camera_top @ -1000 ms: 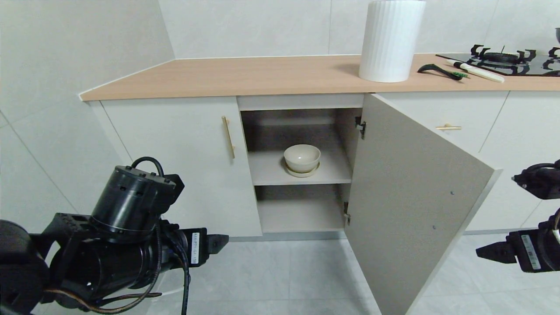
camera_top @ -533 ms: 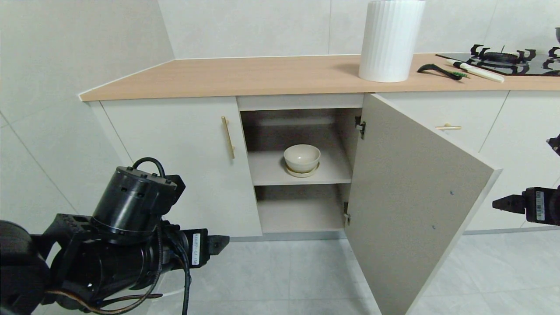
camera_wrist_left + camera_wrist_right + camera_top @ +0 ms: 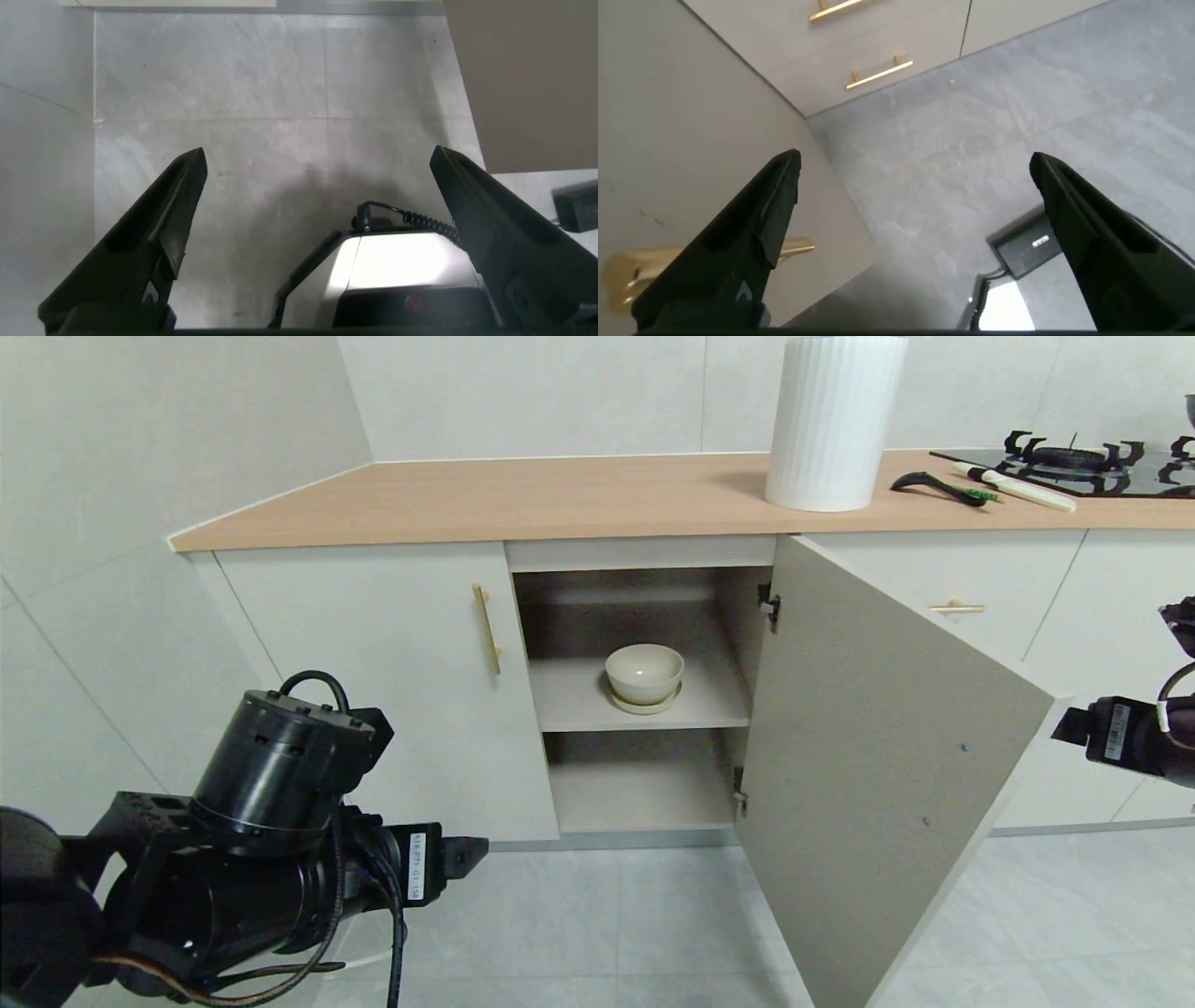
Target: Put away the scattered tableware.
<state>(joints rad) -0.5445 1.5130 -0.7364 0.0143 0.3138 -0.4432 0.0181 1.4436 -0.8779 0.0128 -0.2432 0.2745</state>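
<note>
A cream bowl sits on a matching saucer on the upper shelf of the open cabinet. On the counter lie a black spoon and a white-handled utensil. My left gripper hangs low at the left, in front of the closed door; its fingers stand wide open over the floor, holding nothing. My right gripper hovers at the right, just beyond the open door's outer edge, and is open and empty.
The cabinet door swings out far to the right; its gold handle shows beside the right gripper. A tall white ribbed container and a gas hob stand on the counter. Drawer handles lie behind. Tiled floor below.
My right gripper has moved sideways and risen slightly. The left arm, bowl and door have stayed put.
</note>
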